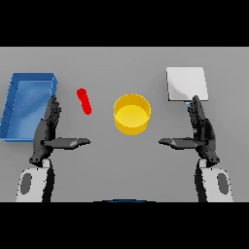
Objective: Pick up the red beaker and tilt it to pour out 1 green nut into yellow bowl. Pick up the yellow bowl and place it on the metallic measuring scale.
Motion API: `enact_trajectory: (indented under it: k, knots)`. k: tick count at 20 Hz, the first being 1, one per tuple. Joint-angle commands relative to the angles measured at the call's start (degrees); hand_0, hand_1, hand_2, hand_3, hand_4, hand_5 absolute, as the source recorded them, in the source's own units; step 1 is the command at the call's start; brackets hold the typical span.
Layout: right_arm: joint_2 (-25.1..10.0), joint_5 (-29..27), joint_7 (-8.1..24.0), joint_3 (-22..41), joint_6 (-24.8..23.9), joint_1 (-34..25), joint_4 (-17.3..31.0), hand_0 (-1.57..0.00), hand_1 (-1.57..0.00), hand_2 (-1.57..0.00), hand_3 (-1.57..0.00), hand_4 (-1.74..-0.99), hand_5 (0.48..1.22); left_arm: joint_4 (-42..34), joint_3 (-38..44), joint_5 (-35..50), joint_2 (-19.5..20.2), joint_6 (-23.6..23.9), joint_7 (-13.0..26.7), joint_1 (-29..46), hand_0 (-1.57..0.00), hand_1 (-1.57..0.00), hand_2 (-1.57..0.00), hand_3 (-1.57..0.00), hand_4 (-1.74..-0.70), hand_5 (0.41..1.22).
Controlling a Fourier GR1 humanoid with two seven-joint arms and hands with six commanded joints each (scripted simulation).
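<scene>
The red beaker (84,101) shows as a small red elongated shape on the table, left of centre. Right of it sits the yellow bowl (132,114); its inside looks plain yellow. The metallic measuring scale (186,84) is a flat silvery square at the back right. My left hand (48,131) hovers open just left of and nearer than the beaker, thumb pointing inward. Below the scale's front edge my right hand (200,130) is open too, right of the bowl. Neither hand touches anything.
A blue tray (28,103) with raised walls stands at the far left, right beside my left hand.
</scene>
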Motion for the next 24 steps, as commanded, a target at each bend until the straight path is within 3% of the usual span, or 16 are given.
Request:
enact_trajectory:
  k: [1, 6, 8, 11, 15, 19, 24]
  knots:
    - [0.08, 0.03, -0.01, 0.06, -0.08, 0.01, -0.02, 0.00, 0.00, 0.00, 0.00, -1.071, 0.578, -0.05, -0.10, -0.05, -0.11, 0.09, -0.03, 0.05, 0.00, 0.00, 0.00, 0.00, -1.14, 0.660]
    - [0.53, 0.49, 0.43, 0.57, -0.49, 0.17, -0.50, 0.00, 0.00, 0.00, 0.00, -1.071, 0.578, -0.70, -0.92, -0.89, -1.01, 0.91, 0.16, 0.31, 0.00, 0.00, 0.00, 0.00, -1.14, 0.660]
    - [-2.63, 11.67, -5.53, 5.43, -3.46, 2.85, -3.94, 0.00, 0.00, 0.00, 0.00, -1.072, 0.577, -6.52, -5.48, -6.36, 1.41, 0.03, -2.12, 5.27, 0.00, 0.00, 0.00, 0.00, -1.14, 0.660]
    - [-3.47, 16.92, -5.14, 7.74, -4.97, 4.67, -6.74, 0.00, 0.00, 0.00, 0.00, -1.071, 0.581, -11.57, -7.58, -8.51, 2.85, -0.48, 1.26, 7.43, 0.00, 0.00, 0.00, 0.00, -1.14, 0.660]
    - [-3.88, 14.99, -5.64, 7.85, -2.82, 5.84, -7.86, 0.00, 0.00, 0.00, 0.00, -1.131, 0.607, -11.07, -8.77, -9.57, 2.51, -0.79, 5.17, 6.54, 0.00, 0.00, 0.00, 0.00, -1.14, 0.650]
    - [-3.25, 12.96, -4.63, 7.49, -1.71, 4.63, -7.26, 0.00, 0.00, 0.00, 0.00, -1.189, 0.626, -3.63, -6.94, -8.96, 2.52, -1.13, 6.27, 1.28, 0.00, 0.00, 0.00, 0.00, -1.14, 0.643]
    - [-3.45, 11.50, -5.48, 7.18, -0.62, 5.24, -7.72, 0.00, 0.00, 0.00, 0.00, -1.220, 0.626, 7.86, -3.42, -8.40, 3.45, -1.10, 3.85, -7.48, 0.00, 0.00, 0.00, 0.00, -1.18, 0.644]
